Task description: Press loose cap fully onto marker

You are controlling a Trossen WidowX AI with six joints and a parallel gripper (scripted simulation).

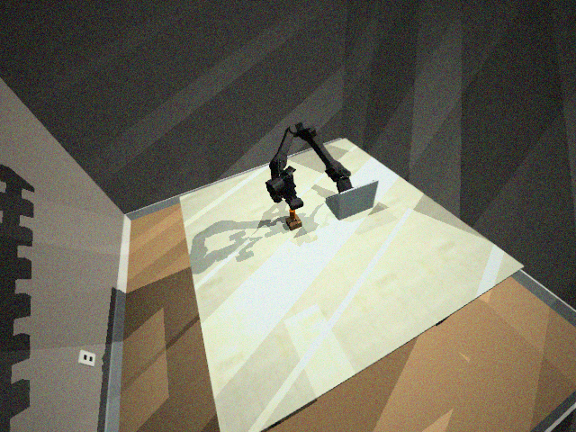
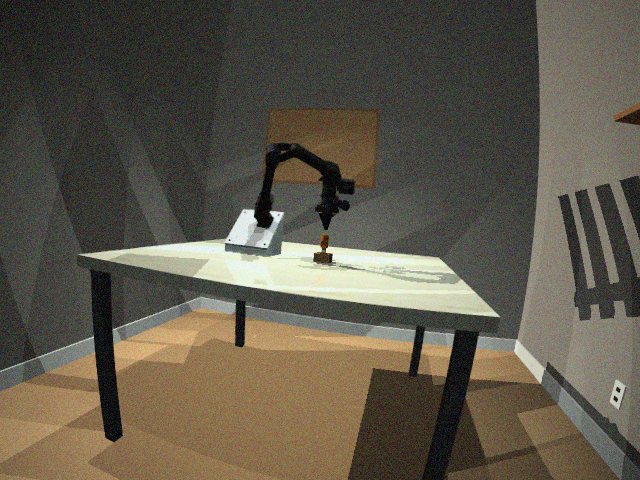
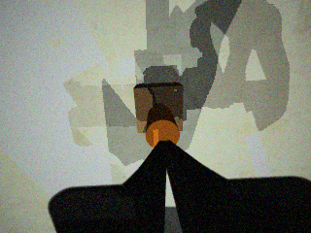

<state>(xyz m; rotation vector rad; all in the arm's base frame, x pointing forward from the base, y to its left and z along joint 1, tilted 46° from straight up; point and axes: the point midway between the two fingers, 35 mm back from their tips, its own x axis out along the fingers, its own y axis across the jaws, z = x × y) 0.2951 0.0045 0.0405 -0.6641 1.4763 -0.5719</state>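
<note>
The marker stands upright in the brown holder block (image 1: 293,225) (image 2: 322,256) (image 3: 145,99) on the table. The orange cap (image 1: 292,212) (image 2: 324,239) (image 3: 161,134) sits on top of the marker. In the wrist view I look down on the cap's round top, with a bit of the dark marker body (image 3: 160,115) showing behind it. My gripper (image 1: 295,204) (image 2: 325,226) (image 3: 164,146) is shut and empty. It hangs a short way straight above the cap and does not touch it.
The arm's grey base block (image 1: 353,201) (image 2: 249,235) stands on the pale table (image 1: 372,279) (image 2: 258,279) near the back, beside the holder. Arm shadows fall across the table top. A wooden floor and dark walls surround the table.
</note>
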